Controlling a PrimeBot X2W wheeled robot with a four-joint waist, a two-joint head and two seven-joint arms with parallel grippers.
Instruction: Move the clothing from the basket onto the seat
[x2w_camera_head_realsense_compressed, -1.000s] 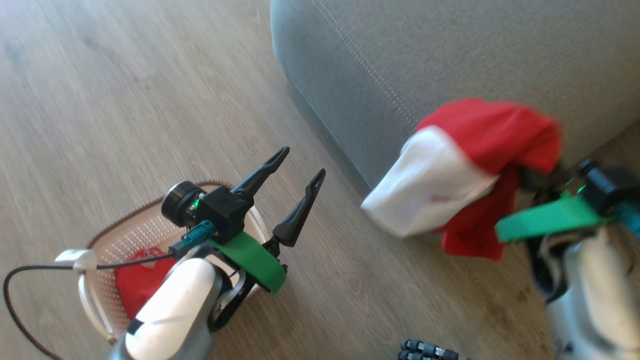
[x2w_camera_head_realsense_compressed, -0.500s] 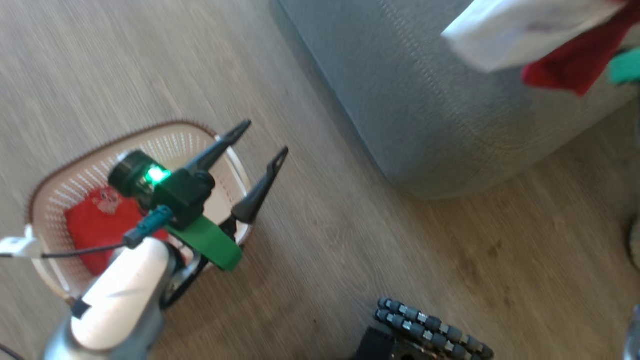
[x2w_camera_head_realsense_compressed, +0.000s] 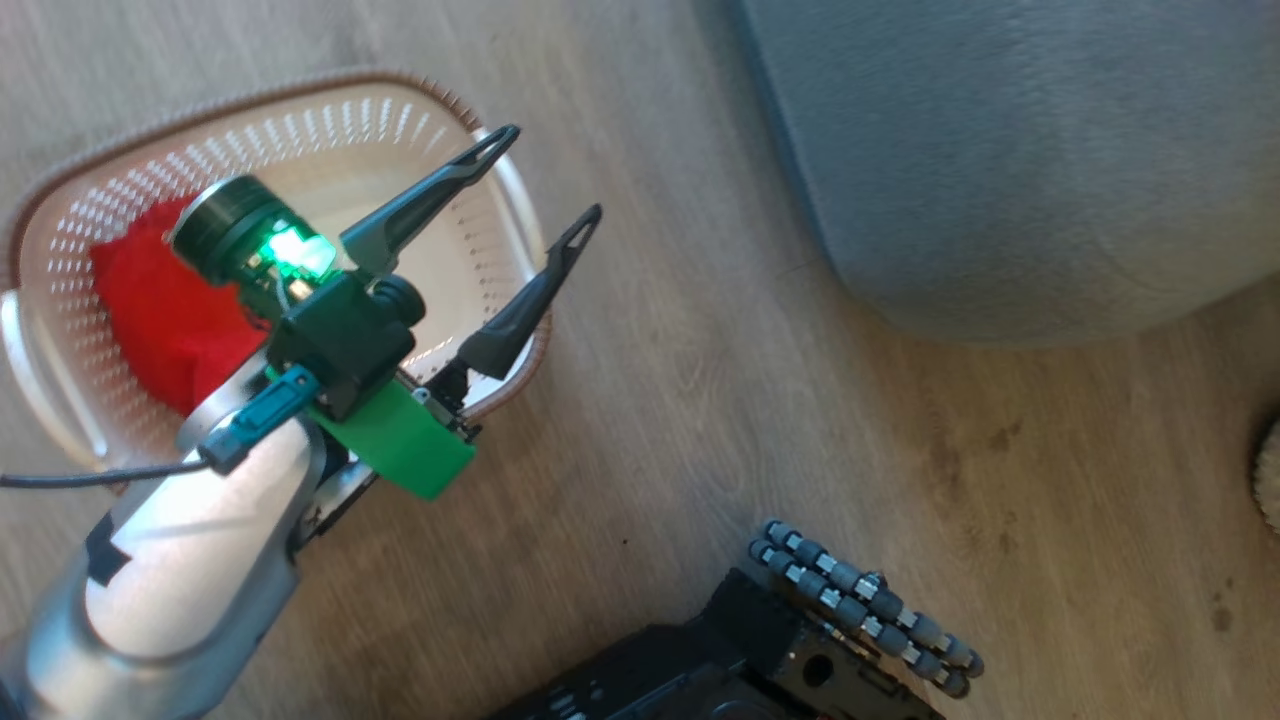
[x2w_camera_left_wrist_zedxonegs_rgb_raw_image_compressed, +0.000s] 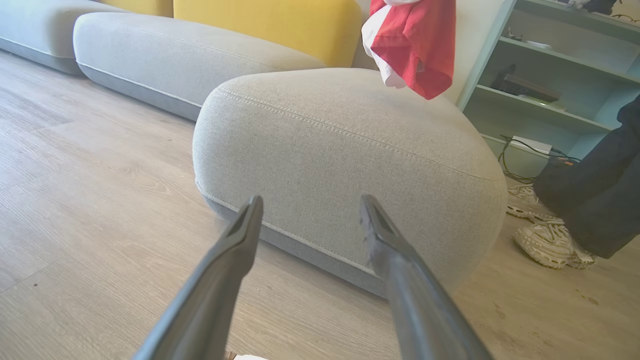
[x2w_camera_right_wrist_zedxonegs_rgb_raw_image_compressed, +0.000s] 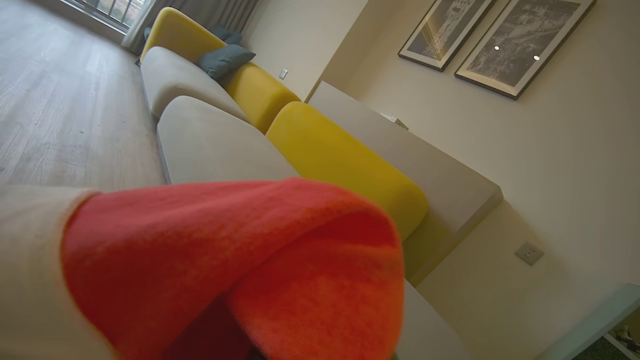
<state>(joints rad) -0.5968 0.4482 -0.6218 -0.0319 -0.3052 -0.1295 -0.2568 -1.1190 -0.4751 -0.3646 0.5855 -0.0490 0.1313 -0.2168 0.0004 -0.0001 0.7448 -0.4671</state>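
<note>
The left gripper (x2w_camera_head_realsense_compressed: 545, 175) hovers over the edge of the basket (x2w_camera_head_realsense_compressed: 330, 88) with its fingers spread and empty. A red garment (x2w_camera_head_realsense_compressed: 150, 300) lies inside the basket. A second red-and-white garment (x2w_camera_left_wrist_zedxonegs_rgb_raw_image_compressed: 415, 45) hangs above the grey seat (x2w_camera_left_wrist_zedxonegs_rgb_raw_image_compressed: 340, 150), held in the closed right gripper.

Open floor (x2w_camera_head_realsense_compressed: 700, 380) lies between the basket (x2w_camera_head_realsense_compressed: 300, 85) and the seat (x2w_camera_head_realsense_compressed: 1000, 150).
</note>
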